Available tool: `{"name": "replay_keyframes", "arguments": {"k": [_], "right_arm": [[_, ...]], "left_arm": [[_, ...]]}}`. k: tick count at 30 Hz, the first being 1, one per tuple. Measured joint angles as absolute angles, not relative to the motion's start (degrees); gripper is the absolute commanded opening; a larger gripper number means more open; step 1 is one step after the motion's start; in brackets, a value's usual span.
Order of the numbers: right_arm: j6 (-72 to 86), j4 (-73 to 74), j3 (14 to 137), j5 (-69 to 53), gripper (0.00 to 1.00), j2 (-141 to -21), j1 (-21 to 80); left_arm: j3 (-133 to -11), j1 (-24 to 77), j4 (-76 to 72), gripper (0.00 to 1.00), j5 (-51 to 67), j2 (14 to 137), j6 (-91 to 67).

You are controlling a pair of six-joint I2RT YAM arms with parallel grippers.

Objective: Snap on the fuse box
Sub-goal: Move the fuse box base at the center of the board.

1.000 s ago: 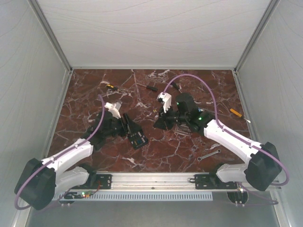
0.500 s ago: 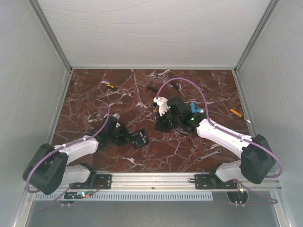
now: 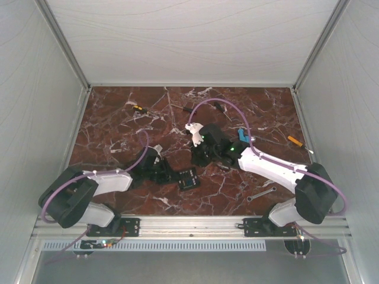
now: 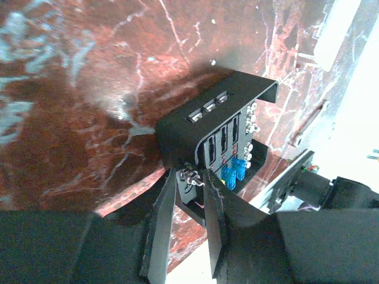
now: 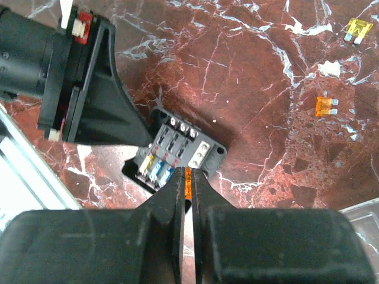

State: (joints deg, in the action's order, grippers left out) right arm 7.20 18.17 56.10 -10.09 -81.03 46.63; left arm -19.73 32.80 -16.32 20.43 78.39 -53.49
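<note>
The fuse box (image 3: pixel 188 178) is a small black box with no lid, lying on the marble in front of both arms. It also shows in the left wrist view (image 4: pixel 222 127) and the right wrist view (image 5: pixel 177 148), with blue and yellow fuses in its slots. My left gripper (image 3: pixel 172 175) is closed on the box's near corner, and its fingers (image 4: pixel 161 222) straddle a screw terminal. My right gripper (image 5: pixel 188 177) is shut on a small orange fuse (image 5: pixel 188 182), just behind the box. A clear plastic edge (image 5: pixel 362 208) at the lower right may be the lid.
Loose orange (image 5: pixel 325 106) and yellow (image 5: pixel 359 29) fuses lie on the marble. A blue plastic piece (image 3: pixel 241 135), an orange item (image 3: pixel 294 141), a small wrench (image 3: pixel 261 194) and screwdrivers (image 3: pixel 137 108) (image 3: pixel 189 109) lie around. Grey walls enclose three sides.
My left gripper has moved right and nearer, taking the fuse box with it. My right gripper has moved a little left, still behind the box.
</note>
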Motion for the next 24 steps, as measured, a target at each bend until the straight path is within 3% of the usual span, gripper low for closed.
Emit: {"name": "replay_keyframes", "arguments": {"k": [17, 24], "right_arm": [[23.9, 22.0, 57.3, 3.4, 0.0, -85.8, 55.8], [26.4, 21.7, 57.3, 6.0, 0.0, -87.4, 57.4]], "left_arm": [[-15.9, 37.2, -22.5, 0.32, 19.0, 75.5, -64.2], [-15.8, 37.2, -21.6, 0.14, 19.2, 76.6, -63.6]]}}
